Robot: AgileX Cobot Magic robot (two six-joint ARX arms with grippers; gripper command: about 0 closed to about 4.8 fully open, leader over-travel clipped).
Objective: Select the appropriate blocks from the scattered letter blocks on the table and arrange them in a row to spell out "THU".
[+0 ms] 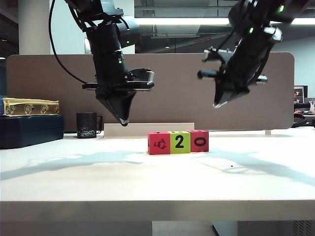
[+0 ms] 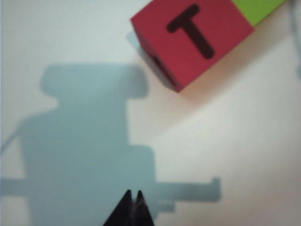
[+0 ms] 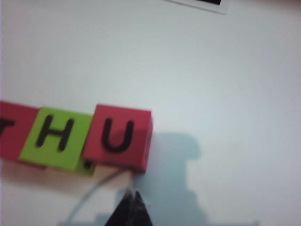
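Exterior view: a black mug [image 1: 86, 125] is seen at left centre of the frame on the table [image 1: 74, 182], beside a dark blue case [image 1: 29, 130] that carries a pale patterned box [image 1: 29, 106]. A brown partition [image 1: 49, 83] runs behind, with a low pale strip [image 1: 147, 129] at its foot just behind the blocks. Nothing stands between the end effectors and the blocks.

Three blocks are set in a touching row at centre frame: left red block [image 1: 159, 143], green block [image 1: 180, 142], right red block [image 1: 199, 140]. From the front a small picture, "2" and "0" are shown.

The left end effector [image 1: 123, 121] hangs above the table to the left of the row, tips together, nothing held. The right end effector [image 1: 217, 104] is raised at upper right, tilted, tips together, nothing held.

The letters are seen only in the wrist views. In the left wrist view "T" is read on the top of the red block [image 2: 193, 40], with a green edge [image 2: 258, 9] next to it; closed tips [image 2: 132, 197] lie at the bottom edge. In the right wrist view "H" on green [image 3: 56, 136] and "U" on red [image 3: 117, 136] are read; the tips [image 3: 131, 195] are closed, just off the U block.

Table surface: plain white, crossed by arm shadows. Ceiling strip lights are visible behind the partition.
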